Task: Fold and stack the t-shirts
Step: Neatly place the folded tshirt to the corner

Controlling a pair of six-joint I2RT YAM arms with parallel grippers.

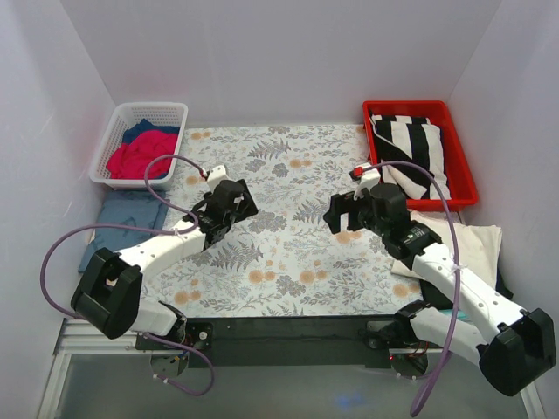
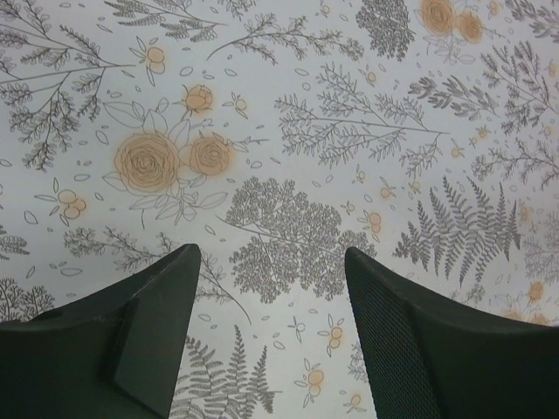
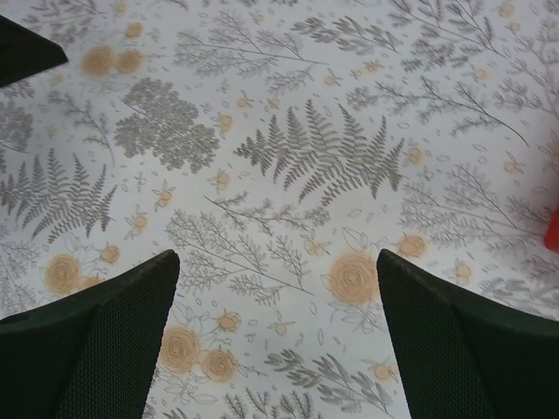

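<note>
**Between shirts: both sets of fingers empty over mid-counter**

Left fingers (image 2: 162, 305) are standing partly open and gripping nothing, with only the floral covering (image 2: 288, 131) showing between them. Right fingers (image 3: 113, 323) are spread wide, also empty, over the same print. Both arms are hovering over the middle of the counter (image 1: 288, 262), with no shirt under either gripper.

- **Far left:** red shirt (image 1: 138, 159) and navy shirt (image 1: 150, 131) are sitting bunched in the white basket (image 1: 153, 106).
- **Left edge:** teal shirt (image 1: 122, 223) is lying flat just near of the basket.
- **Far right:** striped shirt (image 1: 410, 140) is lying in the red tray (image 1: 406, 105).
- **Right edge:** cream shirt (image 1: 476, 244) is lying partly under the right arm.

Likely step: fetching the next shirt. The next move is calling for a reach to a bin, a pinch on loose cloth, and a drag to the centre for spreading. Cannot tell which pile is the stack.
</note>
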